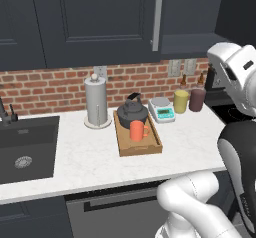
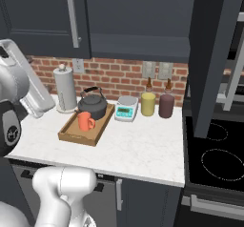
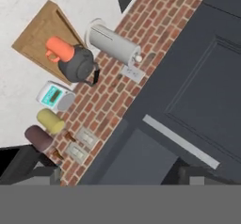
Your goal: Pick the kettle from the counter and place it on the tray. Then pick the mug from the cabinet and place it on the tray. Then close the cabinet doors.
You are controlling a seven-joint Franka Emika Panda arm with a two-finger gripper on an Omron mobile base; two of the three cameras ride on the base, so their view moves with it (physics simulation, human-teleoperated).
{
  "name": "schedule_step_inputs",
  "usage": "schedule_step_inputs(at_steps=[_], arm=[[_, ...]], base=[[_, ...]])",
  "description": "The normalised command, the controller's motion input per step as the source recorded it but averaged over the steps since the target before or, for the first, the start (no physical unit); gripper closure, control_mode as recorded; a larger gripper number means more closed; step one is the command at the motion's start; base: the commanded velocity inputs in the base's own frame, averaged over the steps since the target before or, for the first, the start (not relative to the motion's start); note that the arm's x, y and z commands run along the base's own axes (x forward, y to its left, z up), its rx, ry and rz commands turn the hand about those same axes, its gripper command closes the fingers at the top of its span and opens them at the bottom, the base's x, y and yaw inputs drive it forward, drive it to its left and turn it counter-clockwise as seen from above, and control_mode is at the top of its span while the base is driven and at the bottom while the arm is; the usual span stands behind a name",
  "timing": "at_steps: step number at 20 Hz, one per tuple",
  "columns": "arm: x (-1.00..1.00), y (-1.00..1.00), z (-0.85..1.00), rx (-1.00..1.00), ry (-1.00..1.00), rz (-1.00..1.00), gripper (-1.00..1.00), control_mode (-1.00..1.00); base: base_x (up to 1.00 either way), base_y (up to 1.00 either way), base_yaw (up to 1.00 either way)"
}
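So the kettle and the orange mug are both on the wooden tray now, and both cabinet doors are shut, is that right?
Not quite. The kettle and the mug do sit on the tray, but just one cabinet door is shut. The right base view shows the other door swung open, edge toward the camera.

— Where does the tray (image 1: 141,146) sit?
— Mid-frame on the counter (image 1: 95,157), with the kettle (image 1: 132,113) at its back end and the mug (image 1: 137,130) just in front of it.
— And around it?
— Paper-towel roll (image 1: 96,101) to its left, scale (image 1: 162,109) to its right, then two bottles (image 1: 181,101) further right. The sink (image 1: 27,148) lies at far left; a cabinet door (image 1: 95,19) fills the upper frame.
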Motion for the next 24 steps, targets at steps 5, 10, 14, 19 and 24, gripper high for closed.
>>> schedule_step_inputs(at_steps=[5,10,14,19,24], arm=[[0.00,-0.83,0.00,0.06,-0.15,-0.23,-1.00,-1.00],[0.09,-0.75,0.00,0.04,-0.03,-0.38,-1.00,-1.00],[0.07,-0.78,0.00,0.05,0.00,-0.45,-1.00,-1.00],[-0.31,-0.95,0.00,0.20,0.00,-0.20,-1.00,-1.00],[-0.70,-0.88,0.01,0.18,-0.17,-0.01,-1.00,-1.00]], base=[[0.00,0.00,0.00],[0.00,0.00,0.00],[0.00,0.00,0.00],[0.00,0.00,0.00],[0.00,0.00,0.00]])
